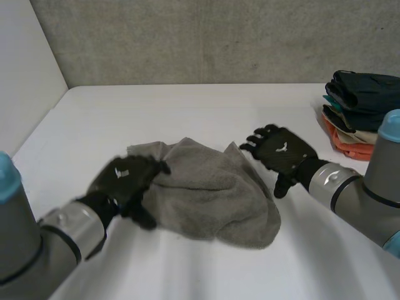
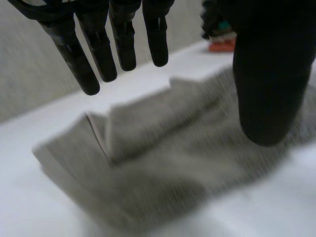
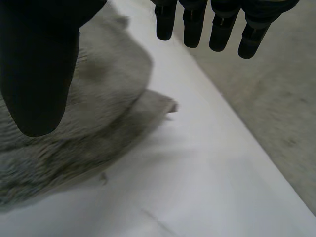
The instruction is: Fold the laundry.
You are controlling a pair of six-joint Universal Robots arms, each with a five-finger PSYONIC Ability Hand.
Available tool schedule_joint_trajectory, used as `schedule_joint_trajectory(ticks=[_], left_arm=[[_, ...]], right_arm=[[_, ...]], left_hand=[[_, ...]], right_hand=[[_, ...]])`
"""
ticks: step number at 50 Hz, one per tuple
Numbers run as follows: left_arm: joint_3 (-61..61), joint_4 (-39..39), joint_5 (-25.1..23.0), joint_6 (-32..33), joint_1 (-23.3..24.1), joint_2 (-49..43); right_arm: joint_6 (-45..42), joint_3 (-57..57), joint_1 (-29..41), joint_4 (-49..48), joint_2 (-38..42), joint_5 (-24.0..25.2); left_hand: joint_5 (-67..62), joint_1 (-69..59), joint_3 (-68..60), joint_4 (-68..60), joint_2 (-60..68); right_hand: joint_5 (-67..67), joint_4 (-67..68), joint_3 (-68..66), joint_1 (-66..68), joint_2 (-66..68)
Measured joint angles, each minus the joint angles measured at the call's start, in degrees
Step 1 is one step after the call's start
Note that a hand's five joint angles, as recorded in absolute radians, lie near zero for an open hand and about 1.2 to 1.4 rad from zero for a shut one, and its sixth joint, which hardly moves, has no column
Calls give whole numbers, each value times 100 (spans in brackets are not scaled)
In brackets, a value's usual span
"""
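The grey towel lies in a rumpled heap on the white table, between the two hands, with one flap doubled over near the left hand's fingertips and a loose corner poking out toward the right hand. The left hand sits over the towel's near side edge; seen from its wrist, its fingers hang straight and spread apart from the thumb, with the cloth below the palm and nothing gripped. The right hand hovers just beside the opposite, far corner, its fingers likewise loose and apart from the thumb, holding nothing. I'd say this is the very start of the fold: the towel is not yet spread flat, and neither hand has hold of it. The next move looks to call for each hand to pinch an edge or corner and draw the cloth out flat before any folding. Well beyond the right hand stands a pile of folded clothes. Each hand carries a small white mark on its back, too small to read; I can make out no other writing.
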State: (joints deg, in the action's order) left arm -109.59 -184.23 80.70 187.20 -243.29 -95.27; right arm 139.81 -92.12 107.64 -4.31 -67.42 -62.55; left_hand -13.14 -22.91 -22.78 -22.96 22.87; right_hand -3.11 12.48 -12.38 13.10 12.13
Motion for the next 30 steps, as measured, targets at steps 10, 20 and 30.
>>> schedule_joint_trajectory(ticks=[10,20,30], left_arm=[[-105,-591,128,704,-285,-961],[391,-775,175,944,-311,-1817],[944,-971,382,968,-275,-1929]], right_arm=[[-1202,679,320,275,710,-17],[-1659,1382,441,285,1519,-100],[-979,1663,418,-48,1733,-134]], left_hand=[[-17,-3,-11,-10,14],[-2461,-2754,-2515,-2511,2520],[-4301,-4135,-4475,-4550,4543]], right_hand=[[-426,452,-469,356,472],[-1166,1194,-1201,1163,1239],[-5421,5575,-5540,5187,5556]])
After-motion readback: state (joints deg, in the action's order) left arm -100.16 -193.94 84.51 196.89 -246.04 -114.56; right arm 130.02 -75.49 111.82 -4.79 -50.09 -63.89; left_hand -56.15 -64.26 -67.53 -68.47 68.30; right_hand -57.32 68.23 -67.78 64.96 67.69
